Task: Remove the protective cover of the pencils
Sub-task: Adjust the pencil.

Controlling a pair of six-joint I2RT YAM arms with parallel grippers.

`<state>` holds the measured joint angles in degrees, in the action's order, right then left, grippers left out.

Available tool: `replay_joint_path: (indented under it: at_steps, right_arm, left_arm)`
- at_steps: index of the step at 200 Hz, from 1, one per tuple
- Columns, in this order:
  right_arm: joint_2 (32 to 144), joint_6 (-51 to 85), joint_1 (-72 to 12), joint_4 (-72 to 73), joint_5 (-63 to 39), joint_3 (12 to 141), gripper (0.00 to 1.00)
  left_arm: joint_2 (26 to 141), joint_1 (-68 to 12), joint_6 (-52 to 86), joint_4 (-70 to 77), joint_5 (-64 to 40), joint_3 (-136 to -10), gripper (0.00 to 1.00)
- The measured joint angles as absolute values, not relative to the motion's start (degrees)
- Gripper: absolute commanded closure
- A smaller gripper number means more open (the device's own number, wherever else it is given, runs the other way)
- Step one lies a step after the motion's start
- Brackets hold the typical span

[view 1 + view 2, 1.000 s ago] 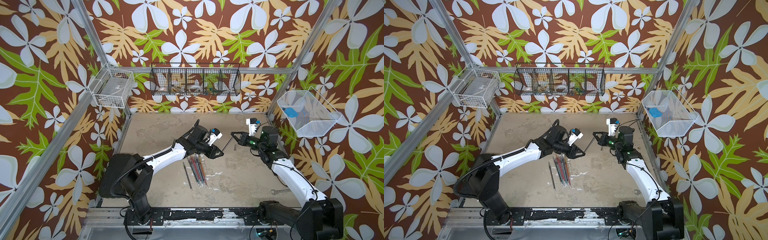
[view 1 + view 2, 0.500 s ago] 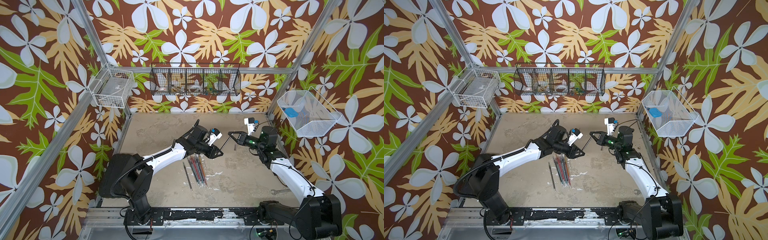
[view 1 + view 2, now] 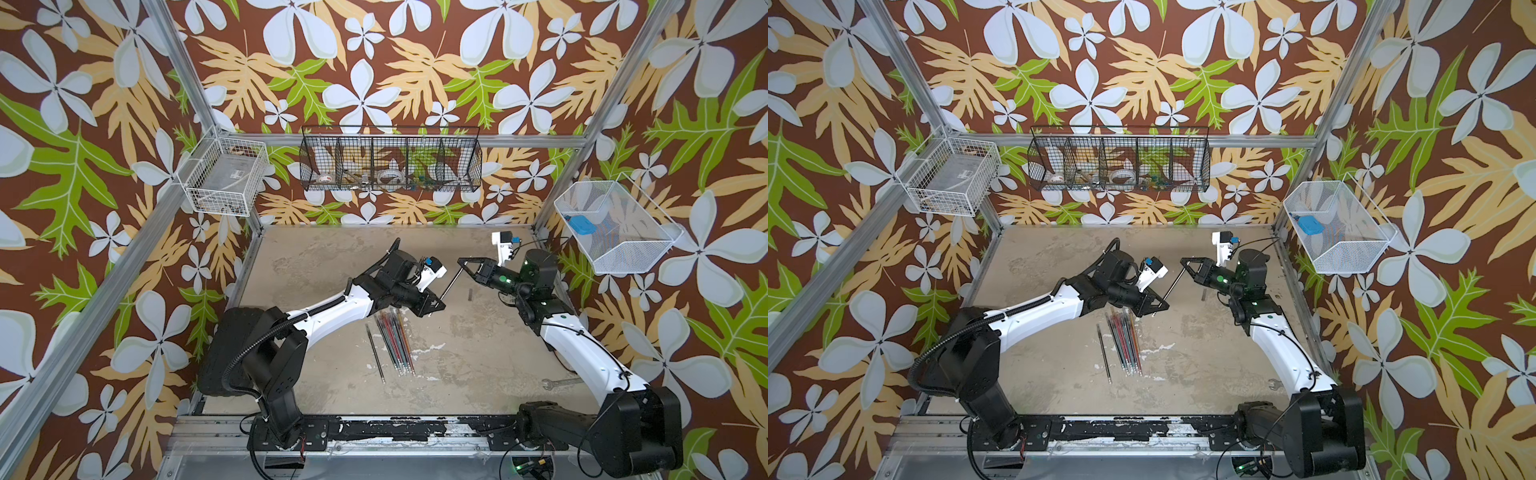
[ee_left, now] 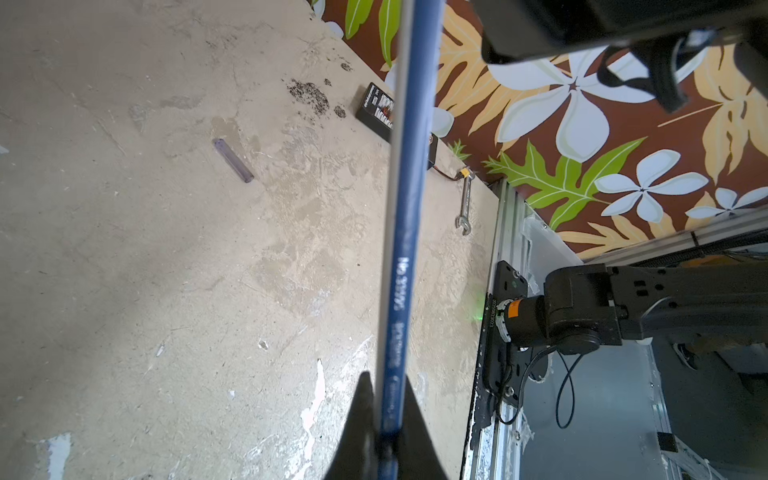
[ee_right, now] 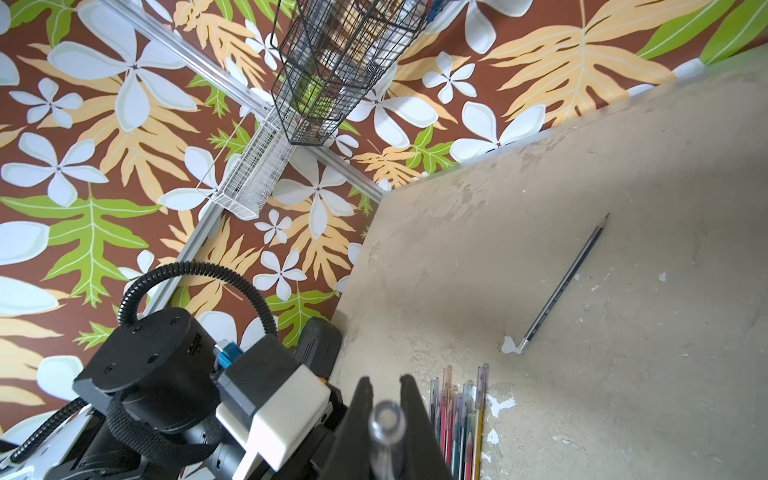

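1. Bench (image 3: 478, 357): bare, scuffed surface. Both arms reach over its middle with their gripper tips facing one another.
2. Left gripper (image 3: 432, 305): jaws clamped tight on the shaft of a blue pencil (image 4: 409, 208). The pencil is held clear of the bench and slants toward the right gripper (image 3: 462, 262).
3. Right gripper: its fingers (image 5: 361, 403) stand narrowly apart, one on each side of the translucent cap (image 5: 386, 419) on that pencil's far end. Whether they pinch it or merely flank it cannot be told.
4. Pencils (image 3: 395, 340): a bundle lying flat just front of the bench's centre, below the left gripper. The right wrist view shows translucent covers on their ends.
5. Lone pencil (image 3: 374, 353): dark, flat on the bench just beside the bundle, toward the left edge, with its point still under a translucent cover.
6. Wrench (image 3: 561, 382): flat near the front right corner.
7. Loose cap (image 3: 470, 294): flat on the bench right of centre, well apart from the bundle.
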<state>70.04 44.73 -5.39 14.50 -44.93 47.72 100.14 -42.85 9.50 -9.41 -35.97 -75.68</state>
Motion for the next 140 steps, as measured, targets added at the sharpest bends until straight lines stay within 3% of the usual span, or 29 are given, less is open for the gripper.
replay_joint_path:
  at_steps: [9,18,70,140]
  right_arm:
    - [69.7,43.7,-5.3,13.4,-44.8,48.0,0.46]
    - [69.0,42.2,-5.0,12.0,-44.3,48.1,0.43]
    - [62.7,37.1,-0.2,4.4,-42.3,44.8,0.44]
    - [56.6,37.3,0.0,2.9,-43.9,37.8,0.48]
  left_arm:
    - [100.4,-42.9,9.5,-10.1,-35.6,-76.1,1.0]
    - [100.5,-42.9,9.2,-10.8,-34.7,-76.3,1.0]
    - [101.0,-42.9,2.3,-15.9,-30.2,-77.2,1.0]
    - [97.4,-44.7,-16.2,-21.8,-21.7,-73.3,1.0]
